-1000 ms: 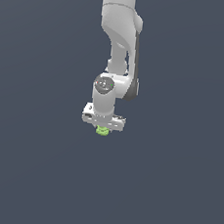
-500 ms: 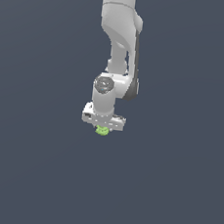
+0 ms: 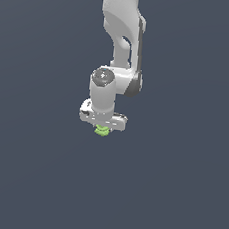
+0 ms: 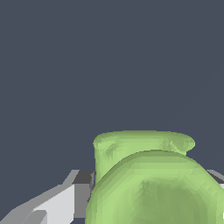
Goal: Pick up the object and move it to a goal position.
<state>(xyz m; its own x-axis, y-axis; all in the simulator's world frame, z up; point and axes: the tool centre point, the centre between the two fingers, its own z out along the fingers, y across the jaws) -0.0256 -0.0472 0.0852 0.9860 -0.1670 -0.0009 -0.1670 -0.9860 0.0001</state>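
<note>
The object (image 3: 102, 131) is a small lime-green lump peeking out just under the white gripper (image 3: 102, 129) in the exterior view. Most of it is hidden by the hand above. In the wrist view the object (image 4: 148, 179) fills the near part of the picture, rounded with a ridged upper fold, and a grey-white finger (image 4: 52, 205) presses against its side. The gripper is shut on the object. The white arm (image 3: 120, 36) comes down from the top of the exterior view.
A plain dark grey surface (image 3: 178, 194) spreads all around the arm, with no other objects or edges in view.
</note>
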